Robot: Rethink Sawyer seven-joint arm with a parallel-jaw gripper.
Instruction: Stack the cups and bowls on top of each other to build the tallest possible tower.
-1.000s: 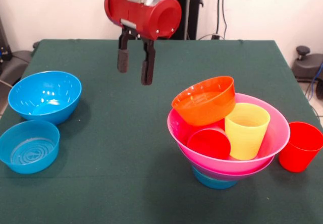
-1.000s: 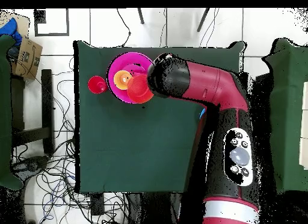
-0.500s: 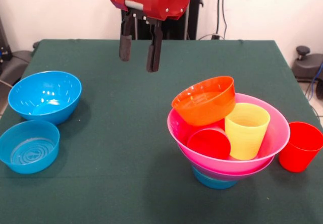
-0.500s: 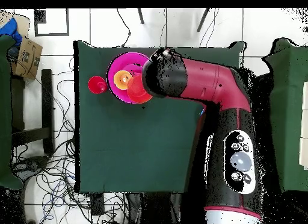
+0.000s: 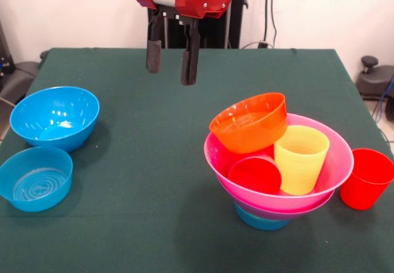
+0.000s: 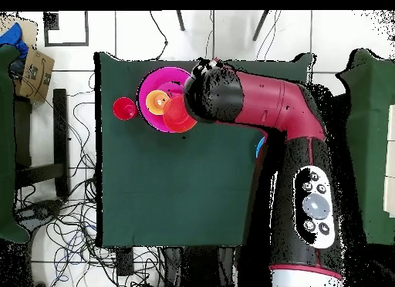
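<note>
Above the green felt table (image 5: 154, 162), red arm's gripper (image 5: 172, 61) hung empty, fingers parted, risen slightly, glossy pink plastic bowl (image 5: 332, 178) cradling tilted orange bowl (image 5: 249, 123), yellow tumbler (image 5: 300, 159).

The setting is presenting as a robotics laboratory. A red and black robot arm (image 6: 270, 114) is reaching over a square table (image 5: 184, 131) that is wearing a dark green cloth. Loose black cables (image 6: 62, 222) are trailing across the white tiled floor (image 6: 139, 33) beside the table's left edge in the overhead view. A cardboard box (image 6: 35, 72) is sitting near that view's top left corner. More cables (image 5: 269, 15) are hanging down the plain pale wall (image 5: 68, 11) behind the table's far edge.
</note>
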